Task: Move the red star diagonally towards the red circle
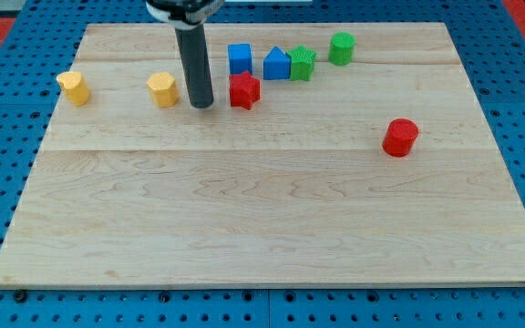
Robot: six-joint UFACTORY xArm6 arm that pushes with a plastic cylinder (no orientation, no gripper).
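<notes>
Camera view: my tip (202,104) is seen between the yellow block (163,89) and the red star (243,90) — no fingers are fitted. The star is set below the blue cube (239,58), well apart from the red circle (400,138) — bare tabletop (272,228) lies between.

Red star (244,89) near view's top; red circle (400,137) well apart, rightward, lower.
</notes>
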